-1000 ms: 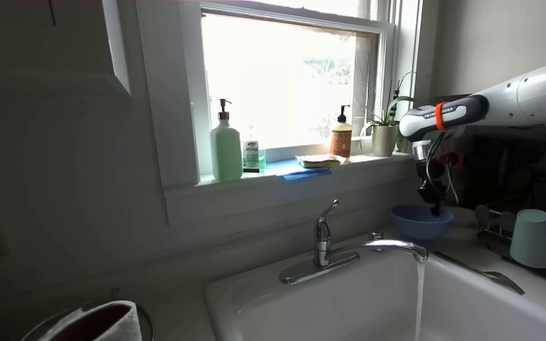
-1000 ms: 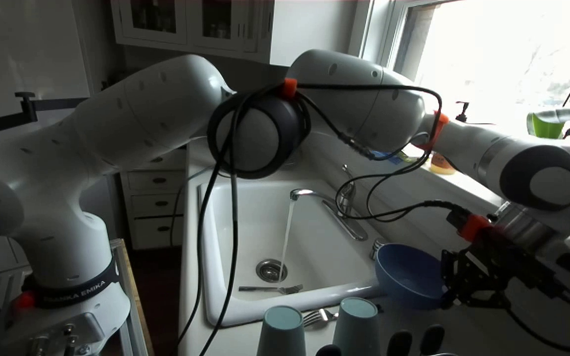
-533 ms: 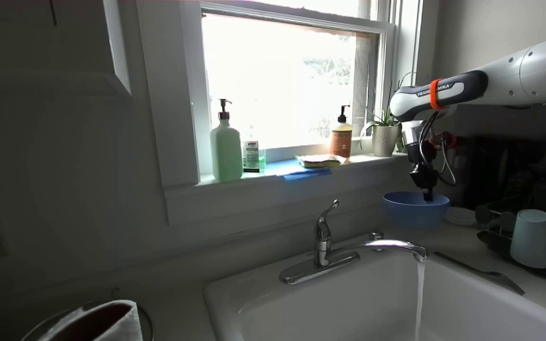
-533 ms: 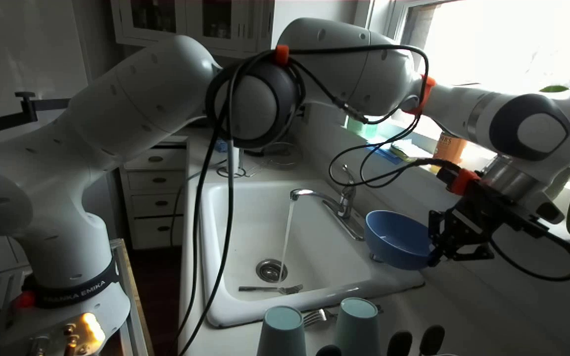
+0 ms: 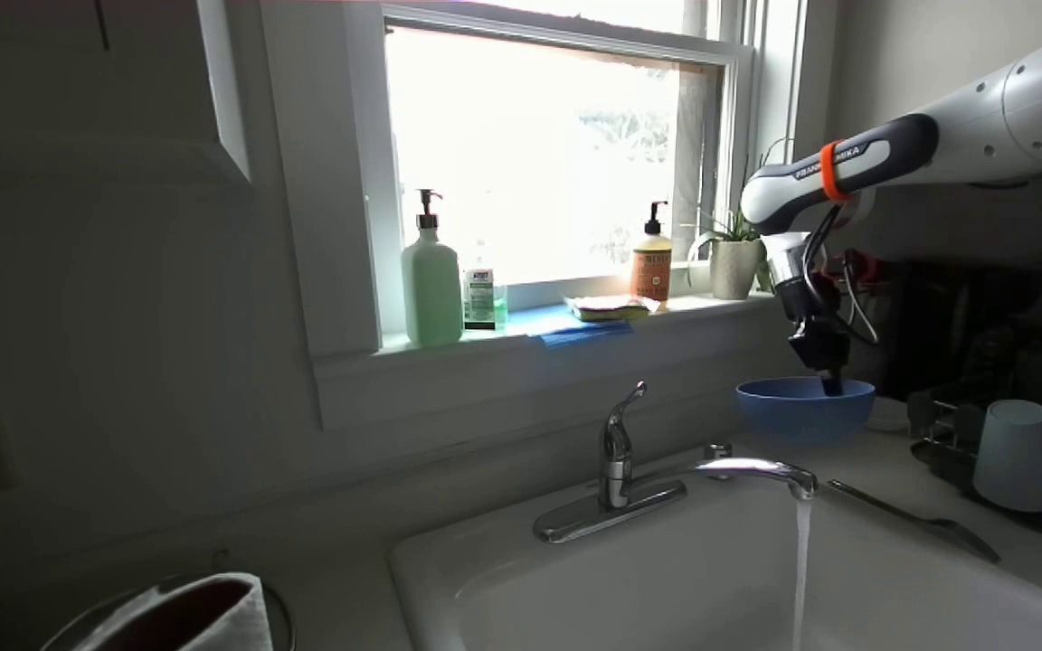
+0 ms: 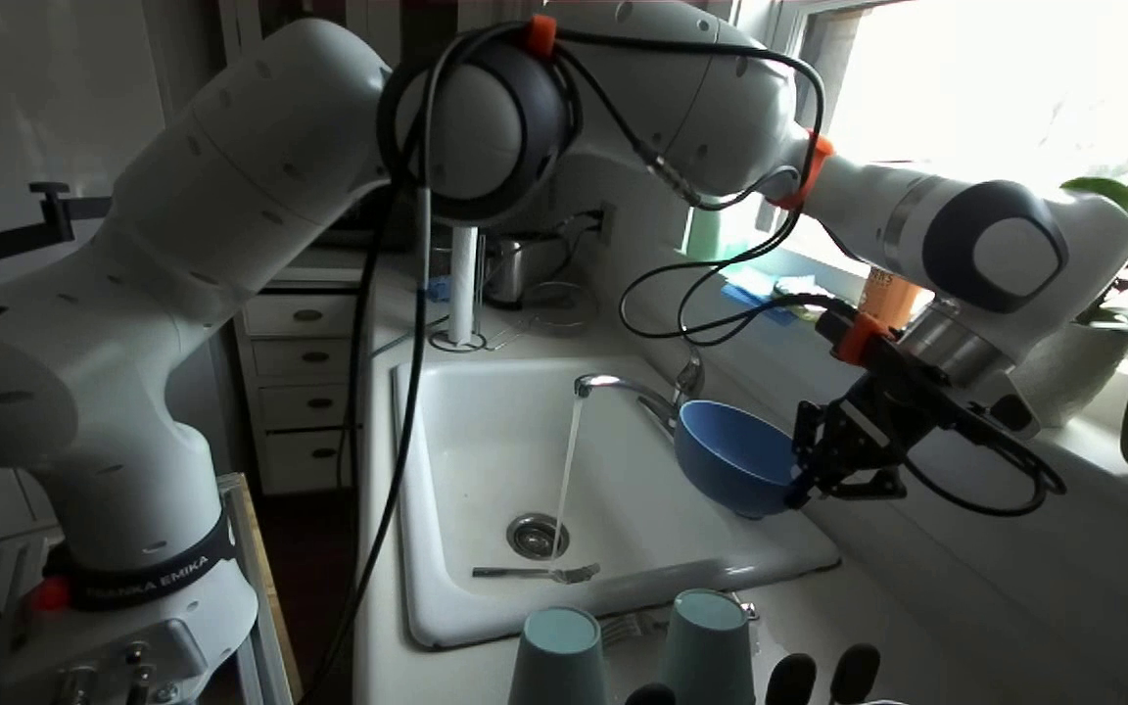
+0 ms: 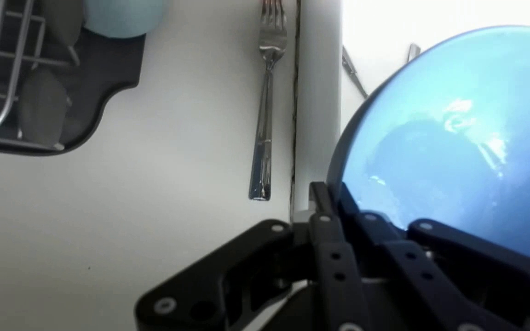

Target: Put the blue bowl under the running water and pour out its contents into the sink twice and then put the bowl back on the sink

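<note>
Blue bowl: 1, held aloft at 3 o'clock from the running water in an exterior view, apart from it; I can't tell whether it holds water.
Gripper: 1, jaws pinched on the bowl's wall, near 8 o'clock of its rim in my wrist view.
Grip risk: I hold 1 side only, so water weight could twist the bowl, and a wet wall could slip.
Running water: 1 stream; if I enter off-center, it may splash over the rim.
Faucet: 1; heading for 9 o'clock in an exterior view, level with its spout, I could clip it.
Sink: 1, with at least 1 fork inside.
Other fork: 1, on the counter.
Pale cups: 2.
Pump bottles: 2.
</note>
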`<state>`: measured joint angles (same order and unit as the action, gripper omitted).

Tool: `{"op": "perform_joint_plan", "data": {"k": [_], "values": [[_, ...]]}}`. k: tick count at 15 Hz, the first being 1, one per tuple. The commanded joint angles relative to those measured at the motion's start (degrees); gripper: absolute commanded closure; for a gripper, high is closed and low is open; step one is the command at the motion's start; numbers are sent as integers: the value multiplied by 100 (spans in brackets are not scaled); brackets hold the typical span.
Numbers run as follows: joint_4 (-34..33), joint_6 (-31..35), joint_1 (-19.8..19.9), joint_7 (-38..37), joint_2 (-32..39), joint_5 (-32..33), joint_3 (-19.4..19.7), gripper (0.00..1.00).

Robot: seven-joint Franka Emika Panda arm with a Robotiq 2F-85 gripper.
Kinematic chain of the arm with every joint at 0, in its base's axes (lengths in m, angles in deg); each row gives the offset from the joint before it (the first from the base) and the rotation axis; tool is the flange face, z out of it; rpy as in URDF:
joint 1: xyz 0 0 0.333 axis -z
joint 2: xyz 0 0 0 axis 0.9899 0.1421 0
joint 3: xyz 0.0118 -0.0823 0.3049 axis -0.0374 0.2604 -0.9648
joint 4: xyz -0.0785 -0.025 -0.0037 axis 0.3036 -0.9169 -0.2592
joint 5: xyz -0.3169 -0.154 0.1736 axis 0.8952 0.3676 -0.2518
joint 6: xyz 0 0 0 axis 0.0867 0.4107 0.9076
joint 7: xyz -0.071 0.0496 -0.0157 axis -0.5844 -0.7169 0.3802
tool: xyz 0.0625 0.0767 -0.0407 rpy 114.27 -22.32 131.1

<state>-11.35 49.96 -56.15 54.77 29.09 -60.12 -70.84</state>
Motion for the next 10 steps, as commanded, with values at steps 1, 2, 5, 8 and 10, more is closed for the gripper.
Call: {"op": "perform_joint_plan", "data": {"k": [1, 2, 5, 8, 10], "values": [[1379, 460, -146, -287, -774, -70, 35, 99], [1629, 606, -167, -357, -895, -93, 32, 99], [2400, 1006, -217, -480, -1286, -188, 1, 99], [3050, 1253, -323, -518, -1619, -103, 0, 99], [2449, 1005, -263, -416, -1180, -77, 8, 96]]}}
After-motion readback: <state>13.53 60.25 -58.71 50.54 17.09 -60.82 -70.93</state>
